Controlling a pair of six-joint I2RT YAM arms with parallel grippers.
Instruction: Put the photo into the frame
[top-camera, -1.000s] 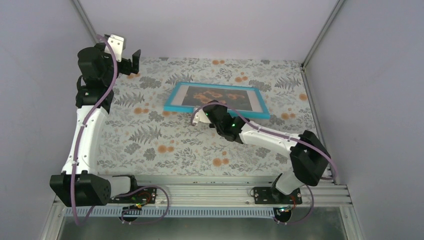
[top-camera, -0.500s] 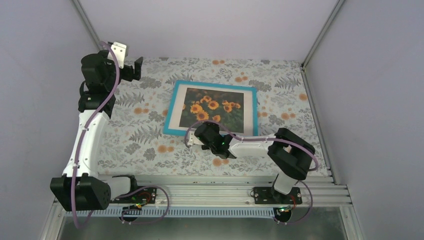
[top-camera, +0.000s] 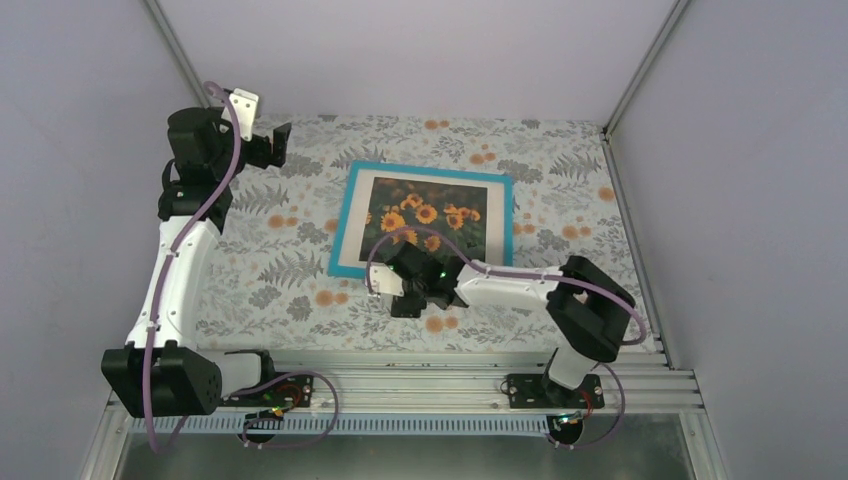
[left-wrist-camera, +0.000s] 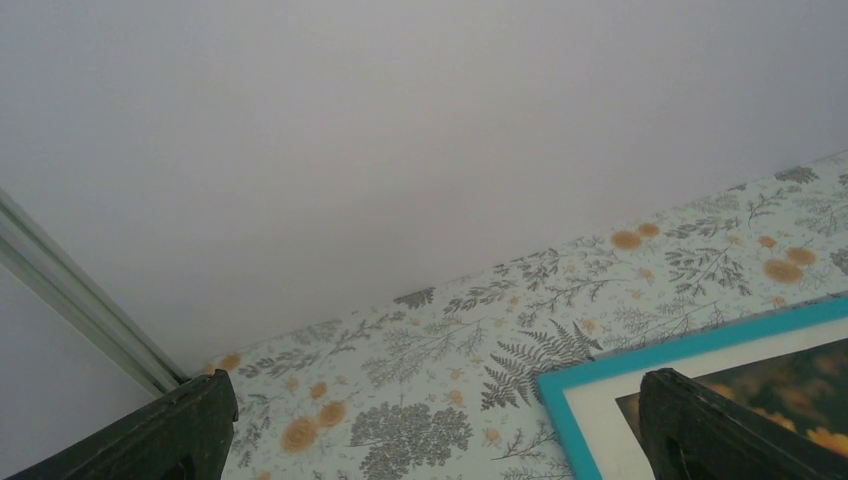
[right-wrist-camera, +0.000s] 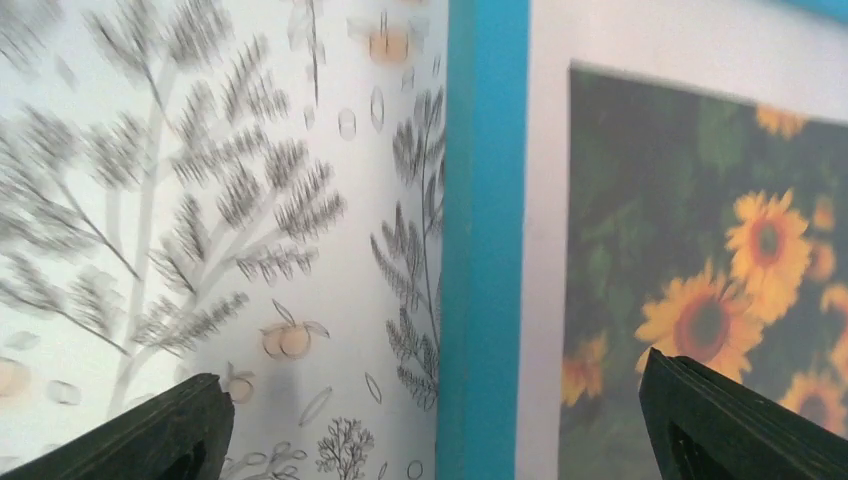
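The frame (top-camera: 342, 232) lies flat and face up on the patterned cloth, teal border all round. Inside it sits the photo (top-camera: 428, 214) of sunflowers, with a white mat between print and border. My right gripper (top-camera: 398, 288) hovers over the frame's near left part, open and holding nothing. In the right wrist view the teal frame (right-wrist-camera: 485, 250) border runs upright between the fingers (right-wrist-camera: 160, 435), and the photo (right-wrist-camera: 700, 230) is on the right. My left gripper (top-camera: 277, 147) is raised at the far left, open and empty. The left wrist view shows a frame (left-wrist-camera: 600, 385) corner.
A floral cloth (top-camera: 280, 290) covers the table. Grey walls close the back and both sides, with metal posts (top-camera: 635, 70) at the corners. A metal rail (top-camera: 420, 385) with the arm bases runs along the near edge.
The frame, held tilted by its near edge a second ago, now lies flat and face up. My right gripper has opened, let it go and drawn back toward the near edge.
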